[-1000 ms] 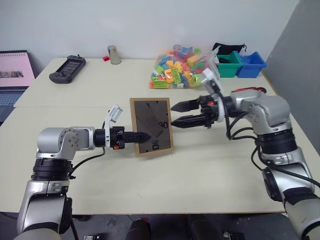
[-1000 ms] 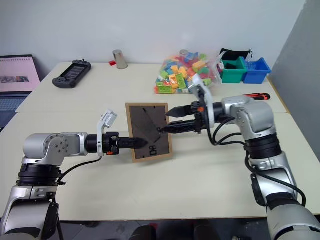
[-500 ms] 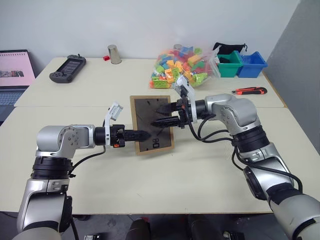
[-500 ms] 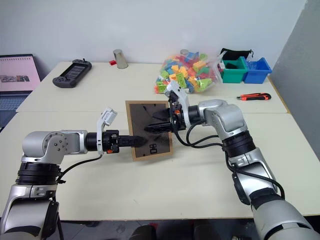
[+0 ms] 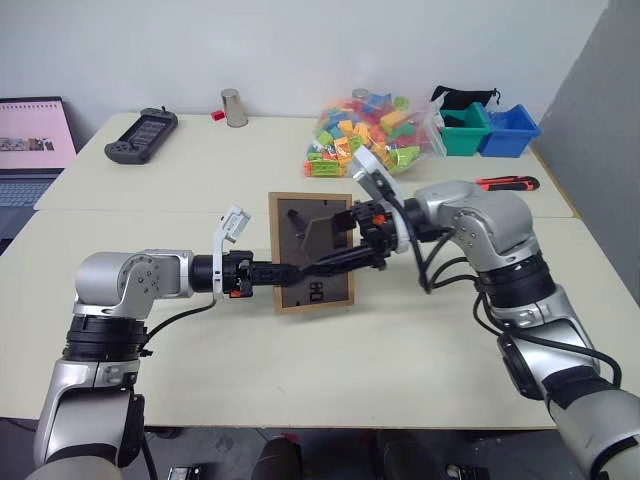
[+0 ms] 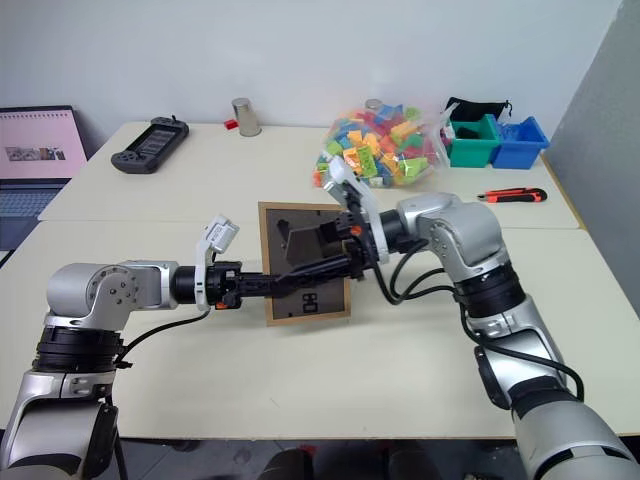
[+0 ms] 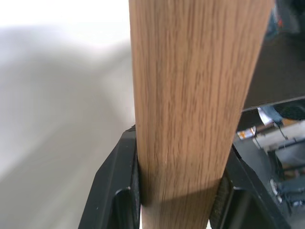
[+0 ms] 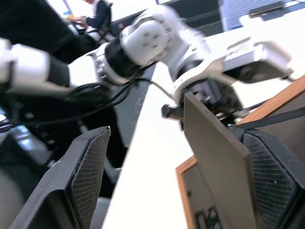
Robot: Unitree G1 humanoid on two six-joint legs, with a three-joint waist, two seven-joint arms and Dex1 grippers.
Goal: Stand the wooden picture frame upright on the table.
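Frame held upright between the two arms, back side facing the robot.

The left gripper [image 7: 178, 191] is pinching the left edge of the wooden picture frame [image 5: 311, 255], which is standing over the middle of the table [image 5: 420, 350]. The right gripper [image 5: 325, 260] is reaching across the frame's dark back with its fingers spread, either side of the swung-out stand [image 8: 217, 152].

Head eyes look down over the table [image 5: 420, 340]; wrist cameras sit close against the wooden picture frame [image 7: 190, 95].
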